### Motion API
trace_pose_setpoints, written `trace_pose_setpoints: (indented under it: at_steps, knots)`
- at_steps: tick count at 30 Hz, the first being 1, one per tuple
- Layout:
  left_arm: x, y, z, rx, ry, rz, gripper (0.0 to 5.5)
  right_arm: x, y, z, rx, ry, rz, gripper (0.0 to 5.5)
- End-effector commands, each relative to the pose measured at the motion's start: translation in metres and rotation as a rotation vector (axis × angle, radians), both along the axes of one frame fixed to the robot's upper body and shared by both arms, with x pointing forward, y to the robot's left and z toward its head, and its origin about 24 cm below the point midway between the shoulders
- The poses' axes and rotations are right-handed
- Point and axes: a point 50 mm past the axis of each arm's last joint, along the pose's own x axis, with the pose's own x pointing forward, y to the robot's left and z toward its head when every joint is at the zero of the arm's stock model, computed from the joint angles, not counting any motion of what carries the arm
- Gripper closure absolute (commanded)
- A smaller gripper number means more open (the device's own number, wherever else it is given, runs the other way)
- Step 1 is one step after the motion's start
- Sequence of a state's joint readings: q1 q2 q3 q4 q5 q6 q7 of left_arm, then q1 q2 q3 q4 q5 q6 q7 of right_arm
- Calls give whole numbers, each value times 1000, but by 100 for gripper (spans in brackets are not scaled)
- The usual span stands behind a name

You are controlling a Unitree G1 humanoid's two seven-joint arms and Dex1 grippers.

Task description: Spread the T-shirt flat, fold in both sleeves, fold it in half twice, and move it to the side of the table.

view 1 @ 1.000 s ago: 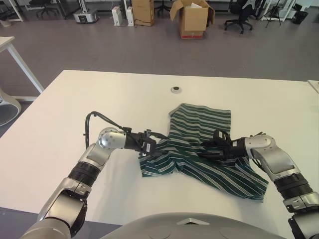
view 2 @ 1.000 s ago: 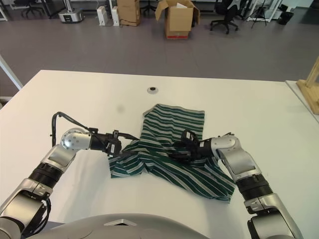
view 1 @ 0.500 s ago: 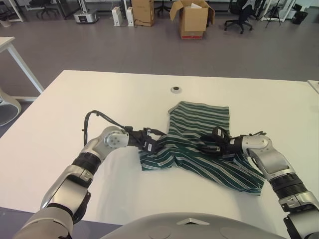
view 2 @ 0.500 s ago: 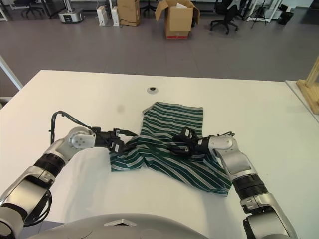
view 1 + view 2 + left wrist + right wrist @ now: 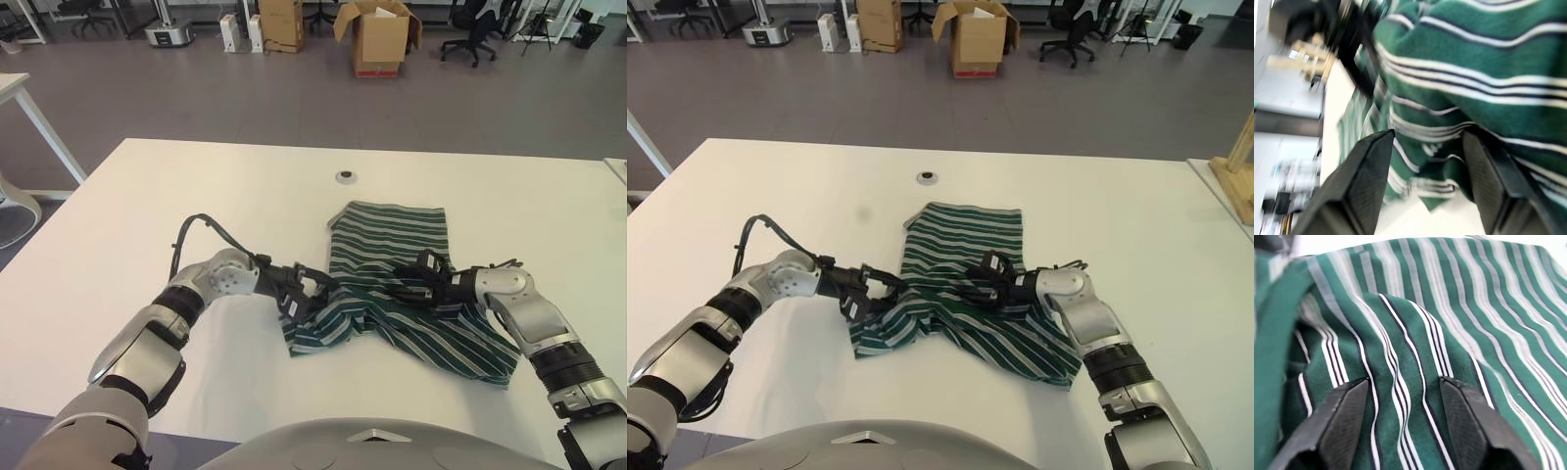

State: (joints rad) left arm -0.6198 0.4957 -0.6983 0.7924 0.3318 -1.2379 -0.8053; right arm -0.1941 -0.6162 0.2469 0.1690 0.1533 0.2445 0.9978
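Observation:
A green T-shirt [image 5: 392, 230] with white stripes lies crumpled at the middle of the white table [image 5: 147, 225]. Its far part is flat, while its near part is bunched into folds. My left gripper [image 5: 315, 284] sits at the shirt's bunched left side, open, with a hump of cloth [image 5: 1449, 98] between its fingers [image 5: 1366, 186]. My right gripper [image 5: 402, 286] rests on the shirt's middle, pointing left toward the other gripper. It is open, and a striped ridge of cloth [image 5: 1400, 367] lies between its fingers [image 5: 1344, 426].
A small round grommet [image 5: 345, 176] is set in the table beyond the shirt. Bare tabletop stretches to the left and to the right [image 5: 558, 215]. Cardboard boxes [image 5: 380, 37] and chairs stand on the floor far behind. A wooden frame [image 5: 1239, 166] stands past the right edge.
My left gripper has moved down over the shirt's left flap. My right gripper has crept a little left over the cloth.

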Motion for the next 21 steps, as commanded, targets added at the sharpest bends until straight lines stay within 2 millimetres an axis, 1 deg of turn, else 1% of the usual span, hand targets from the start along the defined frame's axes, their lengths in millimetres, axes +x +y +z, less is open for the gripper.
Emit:
trace_pose_setpoints:
  at_steps: [1, 3, 6, 8, 11, 13, 14, 15, 16, 19, 20, 21]
  knots:
    - [-12, -12, 14, 48, -39, -200, 302, -14, -9, -28, -100, 106, -27, 282]
    - [-18, -19, 24, 19, -51, -248, 302, -17, -15, -37, -133, 123, -37, 282]
    - [-35, -22, 30, 43, -61, -357, 302, -18, -20, -46, -164, 141, -55, 282]
    - [-45, -19, 30, 69, -58, -413, 302, -16, -22, -50, -183, 144, -63, 282]
    - [-67, -14, 29, 69, 12, -476, 302, -12, -26, -54, -209, 145, -82, 282]
    - [-74, -10, 26, 73, 50, -468, 302, -12, -26, -54, -194, 147, -78, 282]
    - [-74, -8, 24, 76, 65, -447, 302, -11, -25, -51, -165, 146, -69, 282]
    - [-71, -5, 23, 73, 84, -406, 302, -10, -24, -43, -112, 147, -61, 282]
    - [-64, 1, 22, 76, 88, -346, 302, -5, -24, -30, -42, 145, -70, 282]
    - [-21, 23, 33, 64, 57, -78, 302, 16, -34, 22, 149, 140, -125, 282]
    - [-8, 29, 39, 49, 47, 3, 302, 17, -38, 37, 192, 171, -130, 282]
    - [0, 33, 43, 40, 42, 53, 302, 17, -40, 48, 222, 201, -127, 282]
